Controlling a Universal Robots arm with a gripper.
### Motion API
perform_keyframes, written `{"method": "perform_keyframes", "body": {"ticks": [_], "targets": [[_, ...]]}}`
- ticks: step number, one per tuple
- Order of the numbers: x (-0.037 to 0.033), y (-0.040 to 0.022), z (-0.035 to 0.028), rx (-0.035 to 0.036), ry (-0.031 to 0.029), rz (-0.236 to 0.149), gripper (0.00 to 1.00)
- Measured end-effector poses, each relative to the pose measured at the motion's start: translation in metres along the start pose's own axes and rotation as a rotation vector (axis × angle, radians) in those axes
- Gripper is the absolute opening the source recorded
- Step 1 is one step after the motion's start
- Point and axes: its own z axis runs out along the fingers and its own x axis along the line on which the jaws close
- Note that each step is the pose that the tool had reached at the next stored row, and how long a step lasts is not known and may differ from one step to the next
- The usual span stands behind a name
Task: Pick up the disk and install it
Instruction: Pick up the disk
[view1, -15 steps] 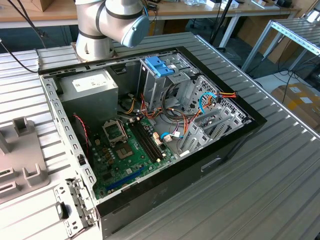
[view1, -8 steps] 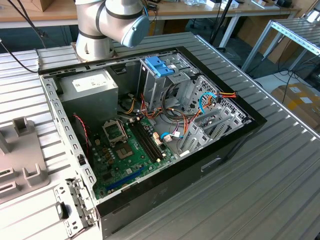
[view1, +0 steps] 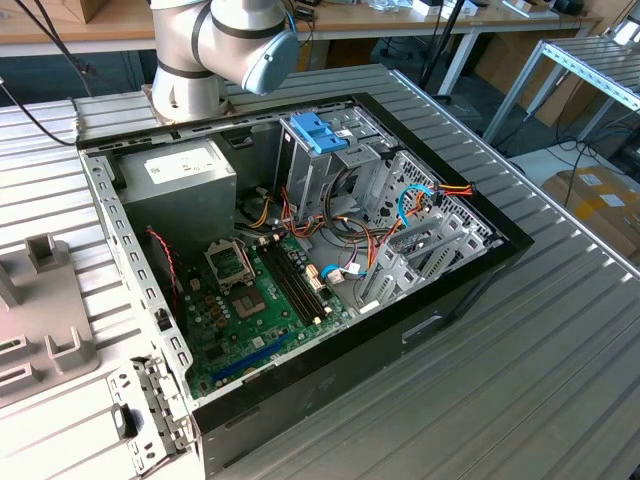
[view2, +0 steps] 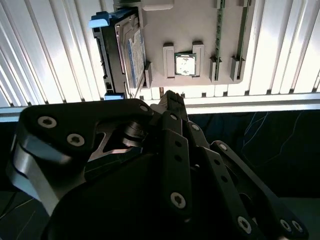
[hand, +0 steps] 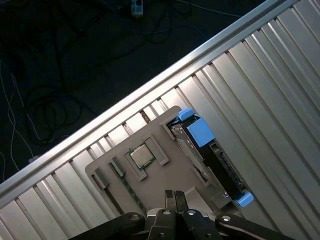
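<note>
hand (hand: 175, 196), seemingly closed, hovers near the disk (hand: 212, 155).

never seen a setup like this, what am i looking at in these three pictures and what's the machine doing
It is a robot arm standing by an open computer case that lies on a ribbed metal table. The exterior view comes from a camera off the arm and shows the case with its green circuit board exposed. The two wrist views come from cameras riding on the arm. In the first wrist view, the dark part is the arm's tool, its fingers closed and holding nothing. It hangs over a grey holder on the table. In that holder the disk stands on its edge, with blue rails, beside a small square chip. The disk has not yet been picked up.
</note>
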Motion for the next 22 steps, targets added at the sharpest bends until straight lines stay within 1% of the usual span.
{"method": "perform_keyframes", "body": {"ticks": [2, 4, 14, 22], "targets": [[0.0, 0.0, 0.0, -0.0005, 0.0008, -0.02, 0.11], [0.0, 0.0, 0.0, -0.0008, 0.0014, -0.032, 0.11], [0.0, 0.0, 0.0, -0.002, 0.0035, -0.078, 0.11], [0.0, 0.0, 0.0, -0.0026, 0.0047, -0.107, 0.11]]}}
